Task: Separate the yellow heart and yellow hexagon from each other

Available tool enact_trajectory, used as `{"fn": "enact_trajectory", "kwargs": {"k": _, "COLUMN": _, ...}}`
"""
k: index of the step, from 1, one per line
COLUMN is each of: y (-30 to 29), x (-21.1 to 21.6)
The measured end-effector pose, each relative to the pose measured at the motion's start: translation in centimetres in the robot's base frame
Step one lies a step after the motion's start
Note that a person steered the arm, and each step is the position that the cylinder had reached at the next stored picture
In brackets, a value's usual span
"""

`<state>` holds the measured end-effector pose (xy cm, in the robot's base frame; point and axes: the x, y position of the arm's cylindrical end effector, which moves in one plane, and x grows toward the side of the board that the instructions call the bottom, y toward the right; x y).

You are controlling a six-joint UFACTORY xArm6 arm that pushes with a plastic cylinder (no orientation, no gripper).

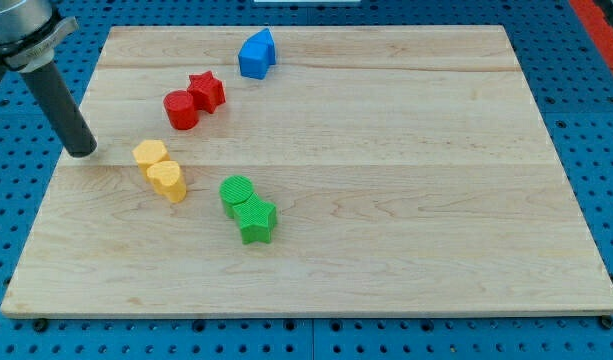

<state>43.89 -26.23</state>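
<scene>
The yellow hexagon (150,154) and the yellow heart (168,180) sit touching each other at the left of the wooden board (386,200), the hexagon up and left of the heart. My tip (82,152) rests on the board to the left of the hexagon, about a block's width away from it. The dark rod slants up to the view's top left corner.
A red cylinder (181,110) and a red star (206,91) touch, above the yellow pair. A blue block (256,53) lies near the top edge. A green cylinder (237,192) and a green star (256,220) touch, right of the heart.
</scene>
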Motion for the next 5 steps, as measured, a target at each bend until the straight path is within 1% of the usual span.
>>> {"fn": "enact_trajectory", "kwargs": {"k": 1, "y": 4.6, "x": 0.9}}
{"fn": "enact_trajectory", "kwargs": {"k": 2, "y": 5.4, "x": 0.0}}
{"fn": "enact_trajectory", "kwargs": {"k": 3, "y": 5.6, "x": -2.1}}
{"fn": "enact_trajectory", "kwargs": {"k": 4, "y": 8.6, "x": -1.9}}
{"fn": "enact_trajectory", "kwargs": {"k": 5, "y": 11.0, "x": 1.8}}
